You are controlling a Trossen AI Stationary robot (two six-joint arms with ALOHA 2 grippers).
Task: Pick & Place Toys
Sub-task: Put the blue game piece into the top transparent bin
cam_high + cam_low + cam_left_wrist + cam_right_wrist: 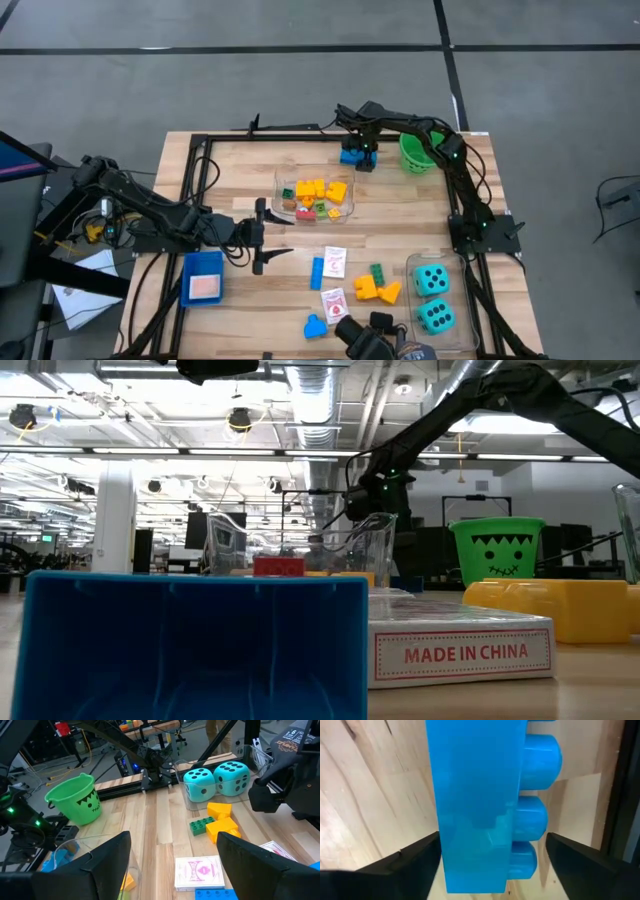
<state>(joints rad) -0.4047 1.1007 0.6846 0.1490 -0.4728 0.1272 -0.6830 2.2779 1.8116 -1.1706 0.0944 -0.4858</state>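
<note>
Right gripper (pixel 359 158) lowered over a large blue studded plastic brick (pixel 480 805) at the far edge of the wooden table (pixel 240 180), its two dark fingers standing open on either side of the brick, one beside the flat face and one beside the studs, with no contact visible on either side. The step in hand appears to be the pick: the jaws straddle the brick but have not closed. The next move calls for closing squarely on the brick's two long faces and lifting clear of the black frame rail just beyond it, probably toward the clear plastic tub (pixel 316 196) of mixed bricks nearer the table's middle. Left gripper (pixel 266 234) waits, fingers apart and empty, with a white-and-red picture card (pixel 199 872) just ahead of it
</note>
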